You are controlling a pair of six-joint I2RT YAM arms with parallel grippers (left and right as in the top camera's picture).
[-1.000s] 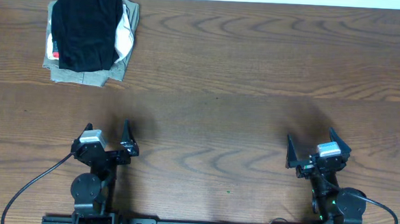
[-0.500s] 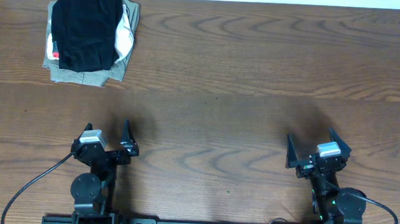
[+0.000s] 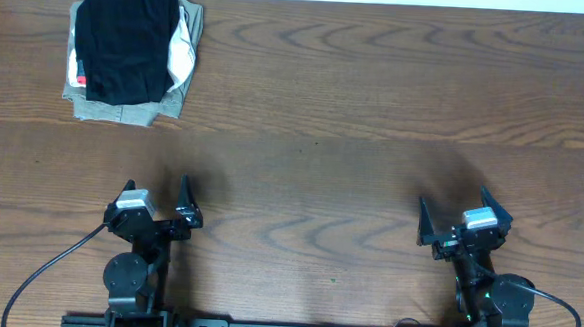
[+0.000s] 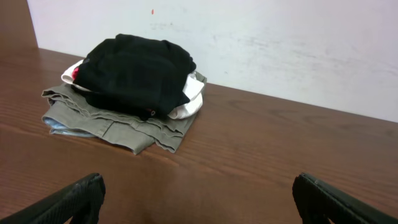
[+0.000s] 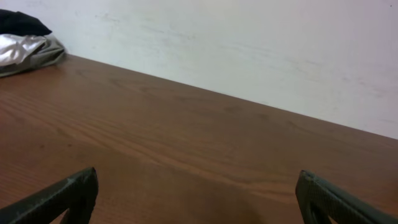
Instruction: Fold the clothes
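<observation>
Black pants (image 3: 128,40) lie folded atop the garment stack (image 3: 115,109) at ten o'clock. Nothing has shifted; left and right jaws gape empty, so folding looks done.

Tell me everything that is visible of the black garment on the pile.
The black garment looks like soft, matte cloth, folded into a rough, rumpled rectangle. It lies flat on top of a pile at the far left corner of the table, resting on a white garment, which lies over an olive garment. A bit of red shows at its left edge; whether that belongs to it I cannot tell. Nothing else touches it.
</observation>
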